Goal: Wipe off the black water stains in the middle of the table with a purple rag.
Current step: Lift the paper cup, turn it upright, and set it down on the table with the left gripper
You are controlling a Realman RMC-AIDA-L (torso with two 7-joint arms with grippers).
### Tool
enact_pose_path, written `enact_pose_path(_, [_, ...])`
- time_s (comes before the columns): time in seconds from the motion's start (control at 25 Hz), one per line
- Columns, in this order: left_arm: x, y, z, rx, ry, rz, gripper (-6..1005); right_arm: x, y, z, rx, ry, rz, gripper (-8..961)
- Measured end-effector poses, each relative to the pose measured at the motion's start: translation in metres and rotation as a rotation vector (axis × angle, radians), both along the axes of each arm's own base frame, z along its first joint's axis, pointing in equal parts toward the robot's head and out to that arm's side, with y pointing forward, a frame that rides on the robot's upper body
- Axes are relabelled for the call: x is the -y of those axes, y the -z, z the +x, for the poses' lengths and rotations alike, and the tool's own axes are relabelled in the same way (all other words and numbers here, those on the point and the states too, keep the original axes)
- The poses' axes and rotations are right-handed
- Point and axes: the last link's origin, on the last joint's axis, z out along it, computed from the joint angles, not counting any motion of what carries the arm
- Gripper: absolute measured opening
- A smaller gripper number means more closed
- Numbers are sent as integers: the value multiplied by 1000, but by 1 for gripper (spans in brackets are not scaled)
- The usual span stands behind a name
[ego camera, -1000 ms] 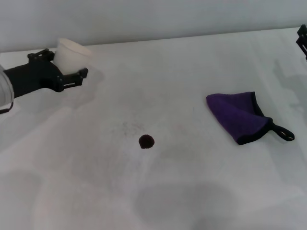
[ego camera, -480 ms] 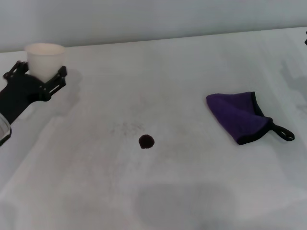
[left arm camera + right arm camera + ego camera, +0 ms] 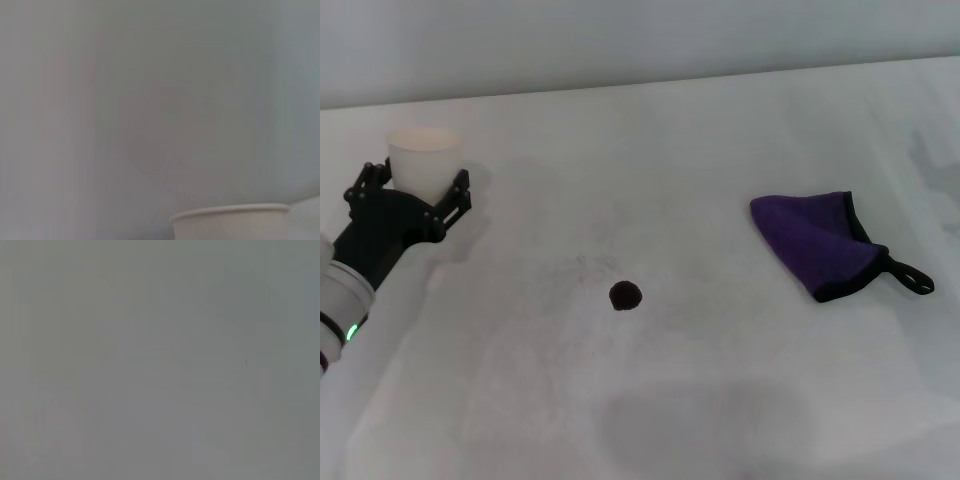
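Observation:
The black water stain point(image 3: 625, 295), a small round blackish-brown blot, lies in the middle of the white table point(image 3: 700, 400). The purple rag point(image 3: 818, 243), folded with black edging and a loop, lies flat to the stain's right. My left gripper point(image 3: 418, 192) is at the table's far left, shut on a white paper cup point(image 3: 423, 160) that stands upright. The cup's rim also shows in the left wrist view point(image 3: 231, 224). My right gripper is out of view; its wrist view shows only plain grey.
A faint grey speckled smudge point(image 3: 588, 265) lies just behind the stain. A pale wall runs behind the table's far edge.
My left arm has pulled back to the left and toward me with the cup, which has come upright. My right gripper has left the head view at the right edge.

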Motion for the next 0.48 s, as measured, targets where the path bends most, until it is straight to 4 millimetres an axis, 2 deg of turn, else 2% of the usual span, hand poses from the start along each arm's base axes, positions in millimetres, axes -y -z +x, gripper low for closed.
enact_pose_path(0.2, [2,8,-6,-32,-45,-31,848,1,0,2,-1,7,1,821])
enact_pose_path(0.48, [8,5,-15,-33,-90,-1,848,1,-2,5,1,27,5,821])
